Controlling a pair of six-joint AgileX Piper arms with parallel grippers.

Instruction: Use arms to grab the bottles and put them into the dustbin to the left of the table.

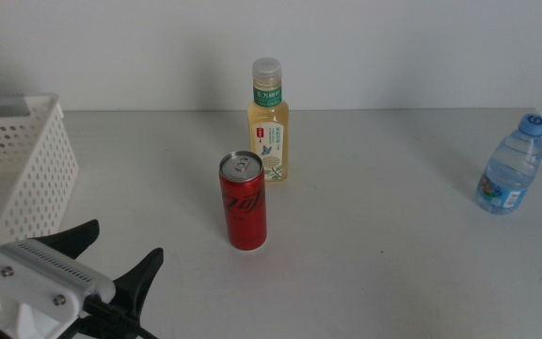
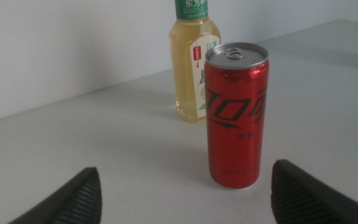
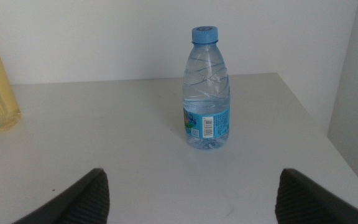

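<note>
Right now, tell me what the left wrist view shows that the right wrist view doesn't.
Only the left wrist view: the red soda can, upright between the open left pincer tips. Only the right wrist view: the water bottle, upright ahead of the open right pincer. Both share the tea bottle, only its edge in the right view, and the grey table.

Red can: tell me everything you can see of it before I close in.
The red can is slim, glossy metal with a silver top and unopened pull tab. It stands upright on the grey table, in front of the tea bottle and apart from it. Nothing grips it: the left gripper is open, short of the can and aimed at it.
</note>
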